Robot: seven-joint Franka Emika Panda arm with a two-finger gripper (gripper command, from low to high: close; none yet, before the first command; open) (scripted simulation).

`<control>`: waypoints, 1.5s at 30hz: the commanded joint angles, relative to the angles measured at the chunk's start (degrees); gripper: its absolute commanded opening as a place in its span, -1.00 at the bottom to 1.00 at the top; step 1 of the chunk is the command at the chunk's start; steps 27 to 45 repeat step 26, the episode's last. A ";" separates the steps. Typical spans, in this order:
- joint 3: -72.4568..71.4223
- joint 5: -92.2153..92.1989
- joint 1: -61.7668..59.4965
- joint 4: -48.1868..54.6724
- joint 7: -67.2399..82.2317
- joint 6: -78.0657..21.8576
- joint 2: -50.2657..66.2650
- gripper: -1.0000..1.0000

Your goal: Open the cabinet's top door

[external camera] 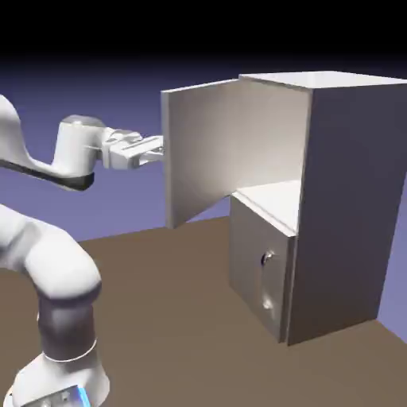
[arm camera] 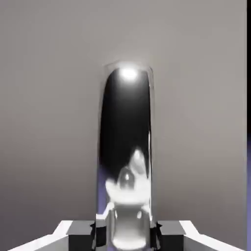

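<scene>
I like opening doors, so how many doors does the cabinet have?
2. The top door stands open, with the gripper at its handle. The lower door below it is shut.

The curved door handle (arm camera: 125,127) between the claw's fingertips (arm camera: 81,235) looks like polished metal, smooth and mirror-glossy. Around it, the upper door (arm camera: 196,108) looks smooth and satin-matt. Below the claw, the lower door's knob (external camera: 268,258) looks like shiny metal; the tabletop (external camera: 175,326) looks matt.
</scene>
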State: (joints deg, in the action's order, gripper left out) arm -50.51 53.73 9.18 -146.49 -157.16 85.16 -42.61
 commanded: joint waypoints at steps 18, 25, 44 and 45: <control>-35.06 -11.30 -36.18 27.64 -3.97 -25.70 11.74 -1.00; -44.64 -16.06 -50.23 36.94 -0.75 -30.09 6.09 -1.00; -44.64 -16.06 -50.23 36.94 -0.75 -30.09 6.08 1.00; -44.64 -16.06 -50.23 36.94 -0.75 -30.09 6.08 1.00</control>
